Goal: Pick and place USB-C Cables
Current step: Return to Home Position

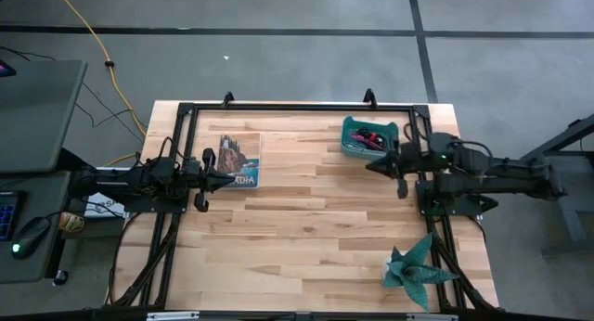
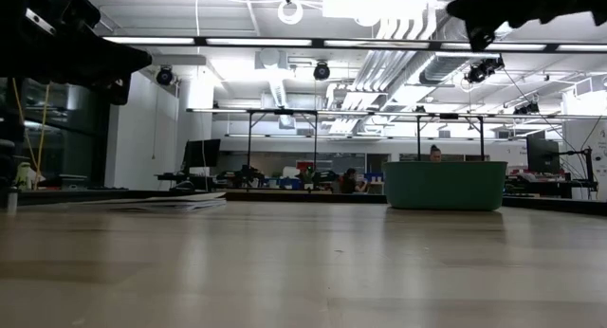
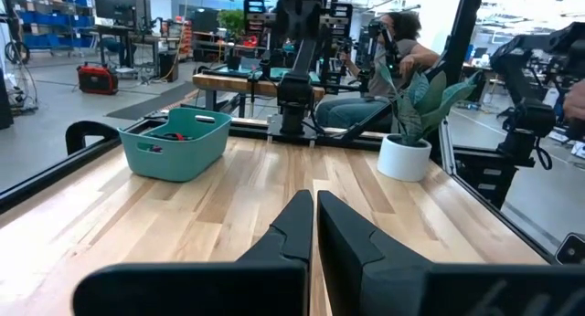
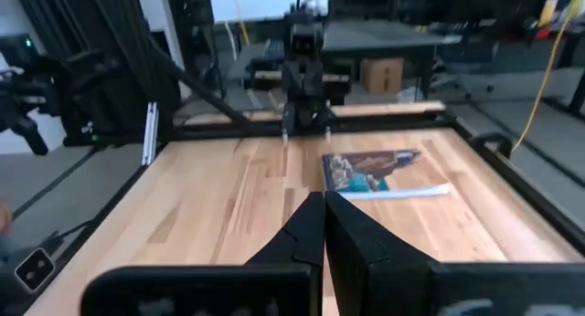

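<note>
since no cable lies loose anywhere on the table (image 1: 306,219), the picking and placing looks done, and all that seems left is for the arms to park. the left arm (image 1: 139,177) lies along its own side of the table and the right arm (image 1: 492,170) along the other, well apart, both held up off the wood as the low view shows. the left gripper (image 3: 313,199) points across the boards toward the other side, its jaws pressed together with only a hairline between them and nothing held. the right gripper (image 4: 324,199) faces back at it, its jaws likewise closed tight on nothing. a book (image 1: 239,160) lies flat just beside the left gripper's tip. a plant (image 1: 418,267) in a white pot stands near a table corner on the right arm's side, well apart from everything else. neither belongs to the job. the one container is the green bin (image 1: 345,140), set on the right half of the table just beside the right gripper. inside it lie the cables (image 1: 371,136): from above a red-and-black tangle shows against the green, and the left wrist view catches red and dark strands below the rim. whether all four are in there i cannot count from these views, but none shows outside it.
</note>
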Tool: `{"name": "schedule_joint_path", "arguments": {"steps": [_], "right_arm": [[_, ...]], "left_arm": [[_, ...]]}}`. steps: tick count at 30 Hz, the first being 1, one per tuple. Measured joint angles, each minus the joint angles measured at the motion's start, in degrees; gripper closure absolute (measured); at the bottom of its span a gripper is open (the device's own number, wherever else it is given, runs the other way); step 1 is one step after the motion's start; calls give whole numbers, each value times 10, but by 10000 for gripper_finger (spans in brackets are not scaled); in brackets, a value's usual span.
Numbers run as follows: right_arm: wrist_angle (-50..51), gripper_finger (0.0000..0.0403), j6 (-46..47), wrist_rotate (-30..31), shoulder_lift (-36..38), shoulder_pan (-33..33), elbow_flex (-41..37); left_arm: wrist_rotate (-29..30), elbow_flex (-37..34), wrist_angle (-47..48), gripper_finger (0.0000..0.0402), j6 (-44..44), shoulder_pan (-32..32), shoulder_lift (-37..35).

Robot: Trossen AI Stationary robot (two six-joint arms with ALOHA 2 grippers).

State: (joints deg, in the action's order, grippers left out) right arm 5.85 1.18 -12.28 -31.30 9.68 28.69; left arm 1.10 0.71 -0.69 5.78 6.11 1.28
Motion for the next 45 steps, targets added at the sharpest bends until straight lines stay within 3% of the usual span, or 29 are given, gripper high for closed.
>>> {"name": "schedule_joint_path", "arguments": {"steps": [10,21,29,45], "right_arm": [[-4,403,16,29,189,-47,-90],[-33,403,18,59,292,-76,-167],[-122,403,14,73,305,-104,-234],[-67,403,28,157,306,-149,-239]], "left_arm": [[0,0,0,401,0,0,0],[0,0,0,401,0,0,0],[0,0,0,401,0,0,0],[0,0,0,401,0,0,0]]}}
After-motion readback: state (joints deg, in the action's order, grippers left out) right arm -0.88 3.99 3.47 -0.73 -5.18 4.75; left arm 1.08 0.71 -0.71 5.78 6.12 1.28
